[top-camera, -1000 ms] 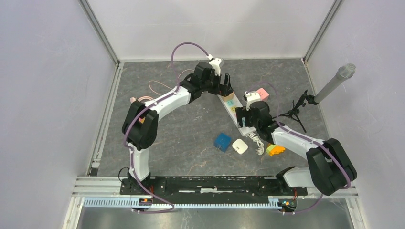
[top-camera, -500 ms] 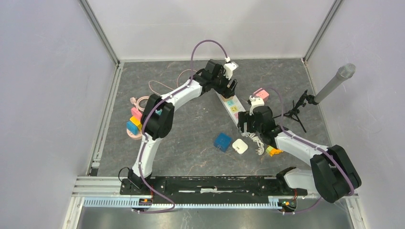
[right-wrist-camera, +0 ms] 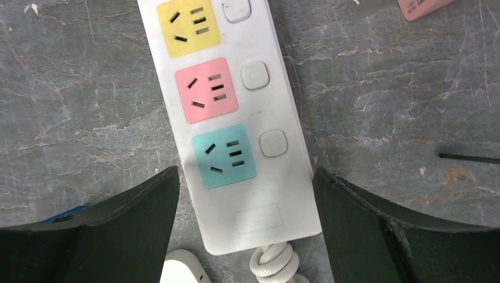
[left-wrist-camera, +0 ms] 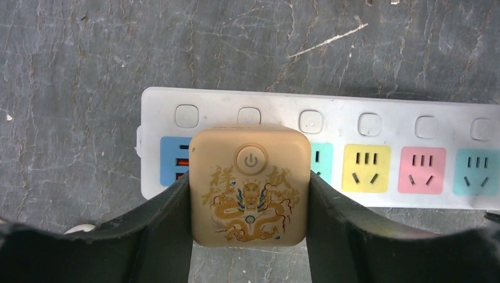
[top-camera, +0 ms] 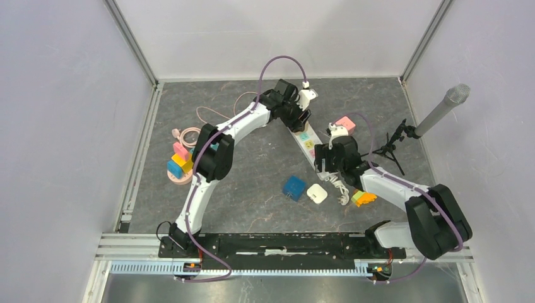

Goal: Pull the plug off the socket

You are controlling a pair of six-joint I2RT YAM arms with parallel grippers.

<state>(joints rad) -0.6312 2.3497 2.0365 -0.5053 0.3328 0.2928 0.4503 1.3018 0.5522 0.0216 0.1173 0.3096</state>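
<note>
A tan square plug (left-wrist-camera: 250, 200) with a gold dragon and a power button sits in the white power strip (left-wrist-camera: 371, 106), next to its blue socket. My left gripper (left-wrist-camera: 249, 177) is shut on the plug, one dark finger pressed against each side. From above, the left gripper (top-camera: 301, 117) covers the strip's far end (top-camera: 308, 140) and hides the plug. My right gripper (right-wrist-camera: 246, 171) is open and straddles the strip's cable end (right-wrist-camera: 277, 194), just below the teal socket, fingertips close to its sides. It shows in the top view too, this right gripper (top-camera: 325, 161).
A blue square block (top-camera: 293, 187) and a white adapter (top-camera: 317, 193) lie near the strip's coiled cord (right-wrist-camera: 274, 262). A pink block (top-camera: 345, 124), an orange-green block (top-camera: 364, 198), a microphone on a tripod (top-camera: 441, 110) and stacked coloured blocks (top-camera: 178, 163) stand around.
My left arm came down over the strip's far end and its jaws closed in onto the plug. The right gripper's jaws narrowed slightly around the strip's cable end.
</note>
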